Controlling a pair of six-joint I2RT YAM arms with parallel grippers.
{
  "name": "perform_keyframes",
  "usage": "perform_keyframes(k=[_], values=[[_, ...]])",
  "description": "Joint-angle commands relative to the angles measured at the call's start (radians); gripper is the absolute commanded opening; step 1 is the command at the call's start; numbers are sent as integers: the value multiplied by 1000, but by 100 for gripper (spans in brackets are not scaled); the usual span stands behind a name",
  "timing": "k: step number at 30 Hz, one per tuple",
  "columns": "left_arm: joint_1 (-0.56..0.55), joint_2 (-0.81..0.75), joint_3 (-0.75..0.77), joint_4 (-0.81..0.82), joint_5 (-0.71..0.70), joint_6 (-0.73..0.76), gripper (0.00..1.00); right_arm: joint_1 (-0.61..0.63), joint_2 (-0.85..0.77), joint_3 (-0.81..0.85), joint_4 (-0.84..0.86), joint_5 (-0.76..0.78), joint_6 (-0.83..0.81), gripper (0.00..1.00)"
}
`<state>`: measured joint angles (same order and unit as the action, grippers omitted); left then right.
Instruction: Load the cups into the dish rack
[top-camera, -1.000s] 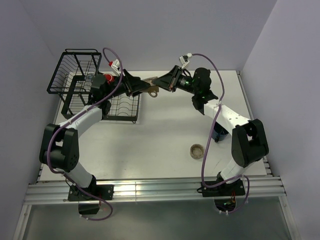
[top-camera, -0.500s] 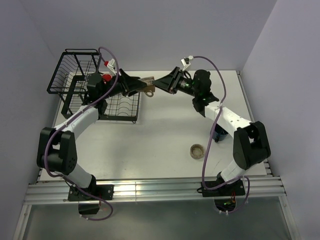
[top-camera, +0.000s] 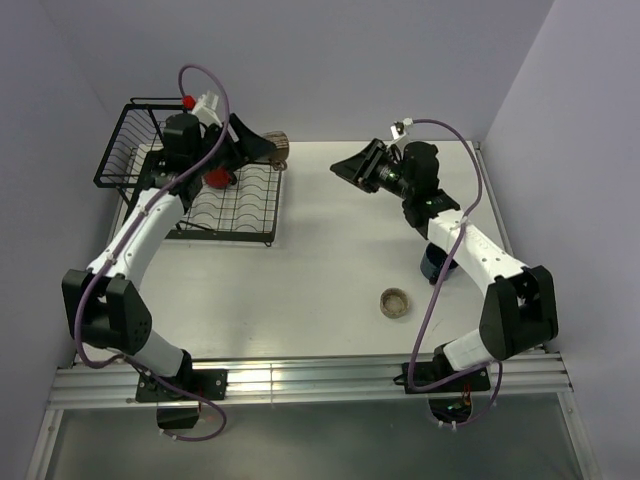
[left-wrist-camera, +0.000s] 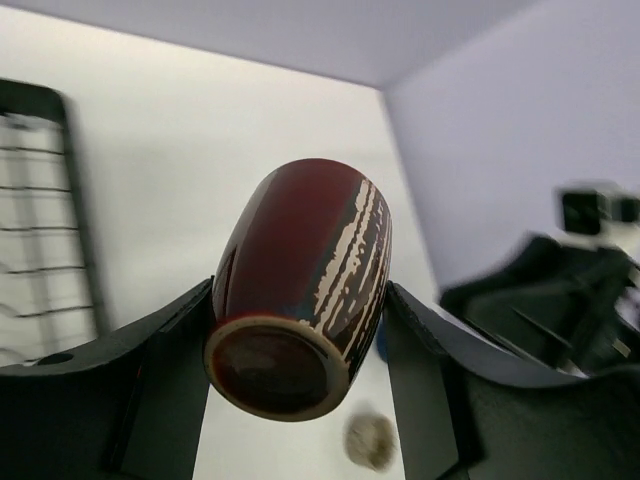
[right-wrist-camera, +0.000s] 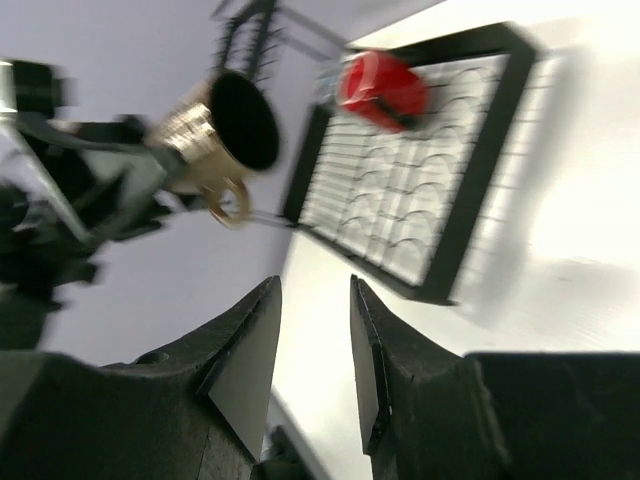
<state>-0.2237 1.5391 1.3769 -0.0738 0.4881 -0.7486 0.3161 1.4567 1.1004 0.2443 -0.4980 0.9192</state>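
left gripper (left-wrist-camera: 300, 292): we're seeing it clamped on the tan cup (left-wrist-camera: 300, 250), with its fingers (left-wrist-camera: 165, 380) pressing on opposite sides of the cup.
tan cup: it's lying sideways in the grip, off the table (top-camera: 320, 270). The base is facing the left wrist camera and the dark inside is facing the right arm. From the right wrist view we're seeing the handle hanging under the cup body.
cup location: it's hovering at the far edge of the table, just off the far right corner of the dish rack (top-camera: 235, 205).
right gripper (right-wrist-camera: 313, 292): we're reading the fingers as slightly apart with nothing between them. It's hanging over the far part of the table, right of centre, pointing towards the rack and well apart from the tan cup.
dish rack: it's sitting in the far left corner of the table, with the tall wire basket at the far left and the flat slotted tray on the right side.
red mug (top-camera: 218, 178): it's standing on end on the slotted tray, towards the tray's far end and just beside the left arm's wrist.
dark blue mug (top-camera: 437, 262): it's standing on the table near the right edge, and the right arm's forearm is partly covering it.
low beige cup (top-camera: 395, 301): it's standing upright on the table, right of centre and towards the near edge, close to the blue mug but not touching it.
blur: both wrist views are smeared, so we're not calling any finer detail on the rack wires.
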Motion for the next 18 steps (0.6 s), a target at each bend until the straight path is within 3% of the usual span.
perform_keyframes(k=[1,11,18], values=[[1,48,146,-240,-313,169,0,-5,-50,72,-192,147,-134,41],[-60,384,571,-536,-692,316,0,-5,-42,127,-372,253,-230,41],[-86,613,824,-661,-801,368,0,-5,-33,134,-430,277,-267,41]])
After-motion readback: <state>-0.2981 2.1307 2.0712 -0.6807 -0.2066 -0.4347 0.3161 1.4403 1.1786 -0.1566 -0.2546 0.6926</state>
